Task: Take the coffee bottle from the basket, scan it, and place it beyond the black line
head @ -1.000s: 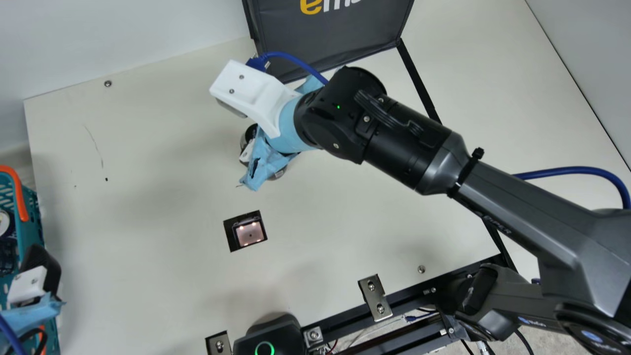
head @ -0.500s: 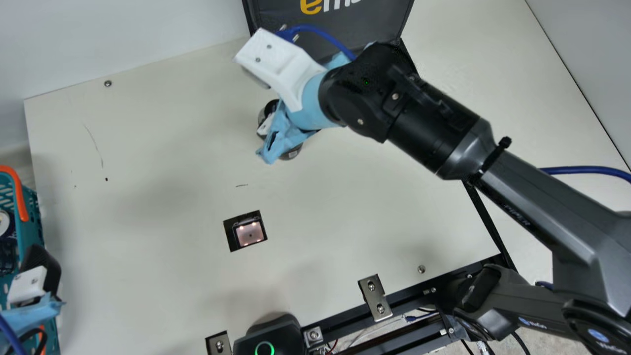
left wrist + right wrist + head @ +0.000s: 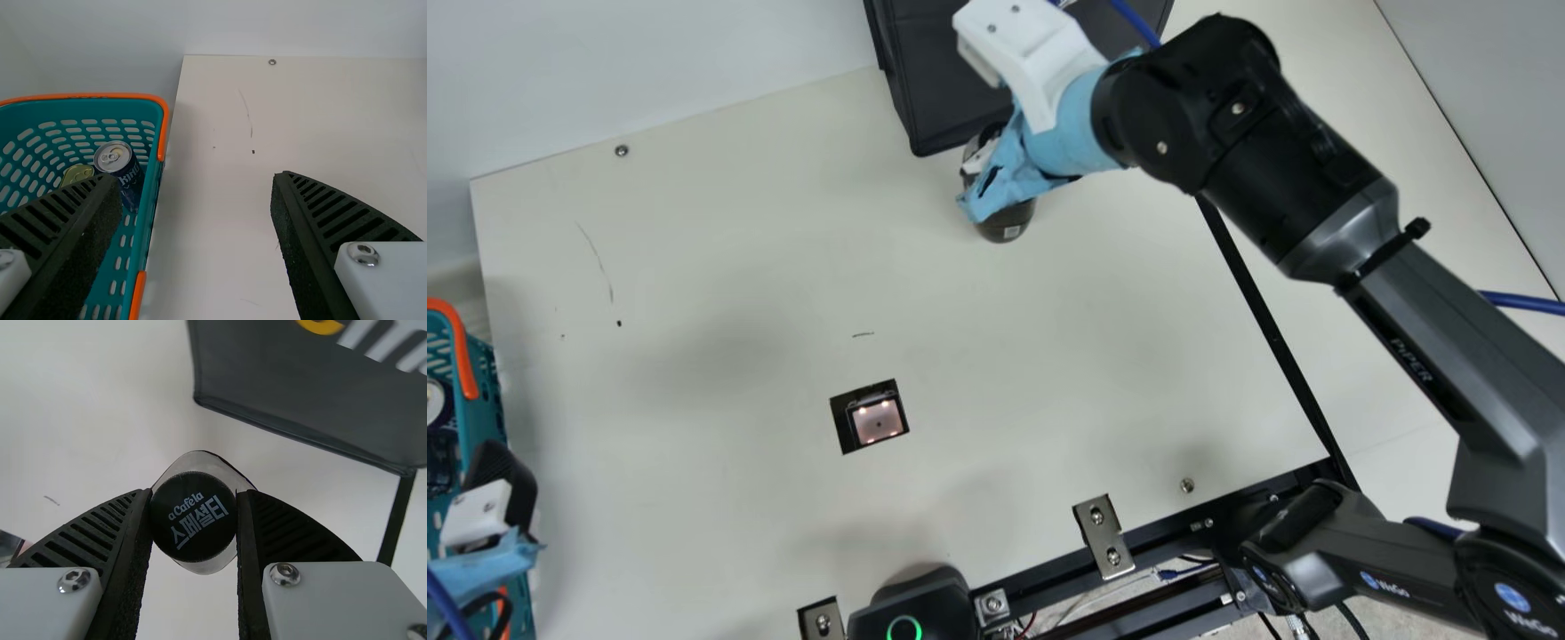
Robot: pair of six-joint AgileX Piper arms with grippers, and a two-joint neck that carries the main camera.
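Coffee bottle (image 3: 1007, 220) between right jaws, black cap (image 3: 193, 517) touching both.

The slotted basket (image 3: 149, 203) is teal and orange, the bottle cap (image 3: 193, 517) black.

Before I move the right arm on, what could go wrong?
Grip: the right gripper pinches the coffee bottle around its dark cap, so the body could swing or twist.
Collision: the dark fabric bin stands close by; a wide path might clip it.
Placement: the bottle is short of the black line, so releasing early would likely miss the goal.
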